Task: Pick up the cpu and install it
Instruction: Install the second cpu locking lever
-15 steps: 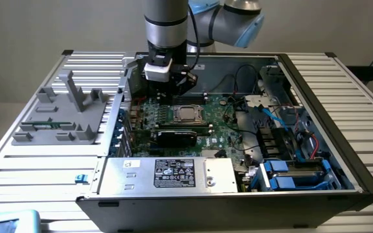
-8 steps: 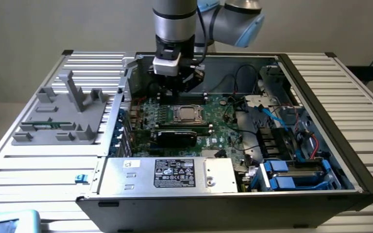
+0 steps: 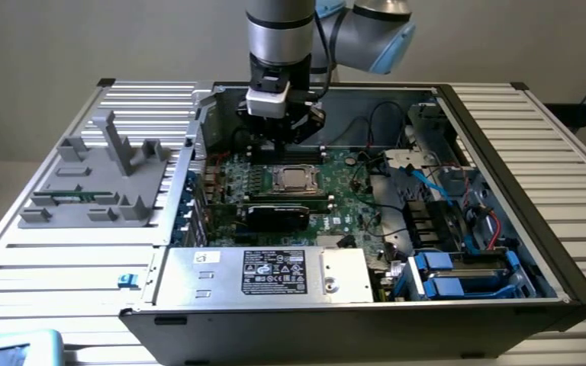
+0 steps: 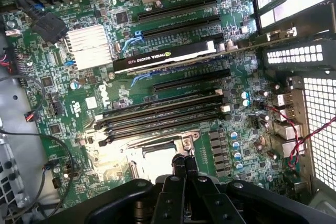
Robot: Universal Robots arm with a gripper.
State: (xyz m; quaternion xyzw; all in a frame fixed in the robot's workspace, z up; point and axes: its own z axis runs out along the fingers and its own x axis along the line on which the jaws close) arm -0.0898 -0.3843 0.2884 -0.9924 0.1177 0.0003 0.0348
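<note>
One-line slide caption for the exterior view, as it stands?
End effector shut, poised over the open computer case, just behind the cpu lying in the motherboard socket.

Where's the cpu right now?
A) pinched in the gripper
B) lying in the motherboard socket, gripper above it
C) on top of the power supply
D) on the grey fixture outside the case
B: the exterior view shows the silver-topped cpu lying in the socket on the motherboard, with the shut gripper just above and behind it, holding nothing.
</note>
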